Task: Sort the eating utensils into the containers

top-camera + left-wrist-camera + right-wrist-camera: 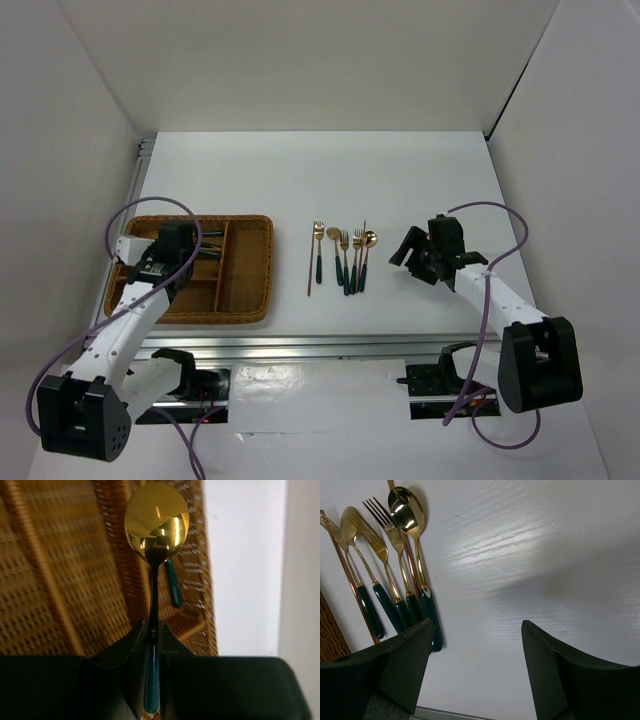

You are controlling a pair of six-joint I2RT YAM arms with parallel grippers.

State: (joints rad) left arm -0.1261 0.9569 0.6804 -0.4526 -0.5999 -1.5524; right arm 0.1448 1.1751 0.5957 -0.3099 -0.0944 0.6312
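Left gripper (154, 627) clamps a glossy oval gold spoon (156, 522) by its slim dark handle over the woven wicker tray (60, 580); right gripper (476, 625) stands open, polished utensils (395, 555) at ten o'clock.

Table (400, 170): white, with a faint grain. White walls (300, 60) enclose it at the back and both sides. A metal rail (330, 347) runs along its near edge. A dark strip (518, 75) marks the back-right corner.

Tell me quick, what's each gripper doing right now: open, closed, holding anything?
Left gripper: closed on a gold spoon, held over the wicker tray.
Right gripper: open, holding nothing.
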